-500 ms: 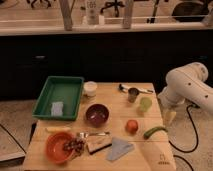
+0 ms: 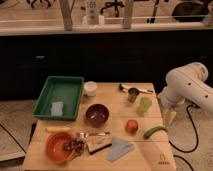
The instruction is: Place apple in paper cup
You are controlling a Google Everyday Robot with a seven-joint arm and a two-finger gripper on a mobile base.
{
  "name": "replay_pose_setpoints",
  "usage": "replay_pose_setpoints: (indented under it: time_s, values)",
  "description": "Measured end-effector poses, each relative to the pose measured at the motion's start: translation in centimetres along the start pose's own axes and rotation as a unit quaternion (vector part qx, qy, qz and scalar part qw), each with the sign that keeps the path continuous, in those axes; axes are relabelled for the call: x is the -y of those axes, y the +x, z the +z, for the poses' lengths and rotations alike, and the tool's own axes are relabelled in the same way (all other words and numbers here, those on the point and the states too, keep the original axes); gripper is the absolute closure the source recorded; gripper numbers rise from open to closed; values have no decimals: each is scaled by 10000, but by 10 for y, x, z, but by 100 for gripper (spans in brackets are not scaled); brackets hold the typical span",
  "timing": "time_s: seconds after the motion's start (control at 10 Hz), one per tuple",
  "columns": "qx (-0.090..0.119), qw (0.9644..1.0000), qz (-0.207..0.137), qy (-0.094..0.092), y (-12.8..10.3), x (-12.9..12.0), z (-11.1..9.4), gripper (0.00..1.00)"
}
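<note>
The hand (image 2: 170, 117) hangs at the right edge of the worktop (image 2: 145, 156); whether it is open or closed, I cannot tell. The apple (image 2: 131, 126) lies on the worktop, near the green vegetable (image 2: 155, 131). The paper cup (image 2: 90, 88) stands well apart.

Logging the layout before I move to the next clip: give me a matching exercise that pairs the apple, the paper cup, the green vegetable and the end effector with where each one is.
Things:
1. apple
2. paper cup
3. green vegetable
4. end effector

Places:
A. hanging from the white arm at the right edge of the table
B. just beside the far right corner of the green tray
C. between the dark bowl and the green vegetable
D. lying just right of the apple

Pairs: 1-C, 2-B, 3-D, 4-A
</note>
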State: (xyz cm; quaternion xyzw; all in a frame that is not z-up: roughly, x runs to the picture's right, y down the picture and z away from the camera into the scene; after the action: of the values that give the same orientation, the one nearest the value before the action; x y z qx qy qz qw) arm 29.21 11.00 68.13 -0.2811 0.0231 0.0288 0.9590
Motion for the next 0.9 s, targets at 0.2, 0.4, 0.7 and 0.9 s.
replay_pose_setpoints:
  time_s: [0.2, 0.4, 0.7, 0.9]
  values:
    - [-74, 9997, -220, -52, -9, -14, 9, 20]
    - [-138, 9990, -415, -85, -17, -29, 17, 20]
    - [-180, 9976, -662, -113, -24, -35, 28, 20]
    - [-190, 9960, -857, -140, -35, -42, 38, 20]
